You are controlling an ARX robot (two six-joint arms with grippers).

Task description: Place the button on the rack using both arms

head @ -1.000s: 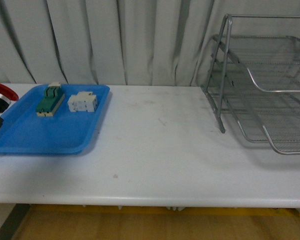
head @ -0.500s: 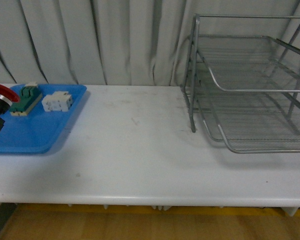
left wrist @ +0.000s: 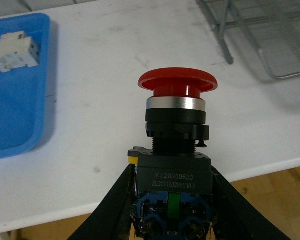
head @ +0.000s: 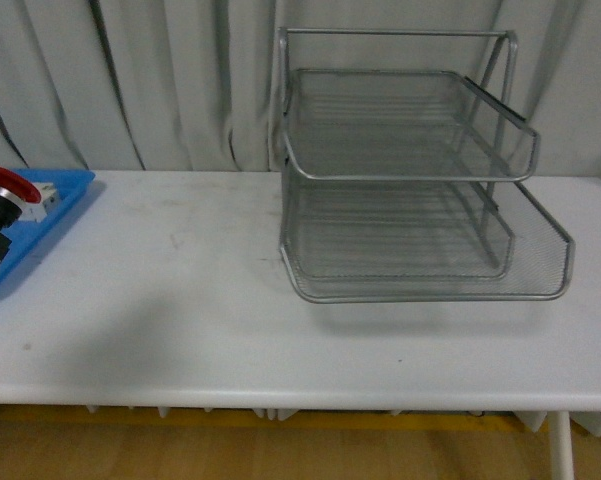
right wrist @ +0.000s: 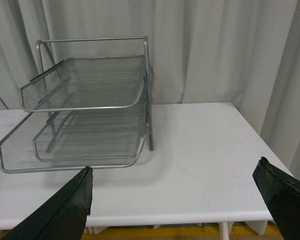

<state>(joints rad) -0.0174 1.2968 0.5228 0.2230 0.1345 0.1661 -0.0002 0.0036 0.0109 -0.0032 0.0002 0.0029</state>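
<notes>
The button point(left wrist: 175, 150), red mushroom cap on a dark blocky body with blue bits, sits upright between my left gripper's point(left wrist: 170, 200) black fingers, which are shut on its body. It is held above the white table. In the front view the button point(head: 0, 205) shows at the far left edge. The silver mesh rack point(head: 410, 180) stands on the table right of centre; it also shows in the right wrist view point(right wrist: 85, 105) and a corner in the left wrist view point(left wrist: 269, 40). My right gripper point(right wrist: 179, 200) is open and empty, above the table's front edge beside the rack.
A blue tray point(head: 40, 215) lies at the table's left end. In the left wrist view the tray point(left wrist: 15, 100) holds a white rectangular block point(left wrist: 14, 51). Grey curtains hang behind the table. The table's right edge point(right wrist: 259, 145) is near my right gripper.
The front view has swung right: the rack has shifted from the right edge toward the middle, and the blue tray has slid almost out at the left. The button stays held at the left edge.
</notes>
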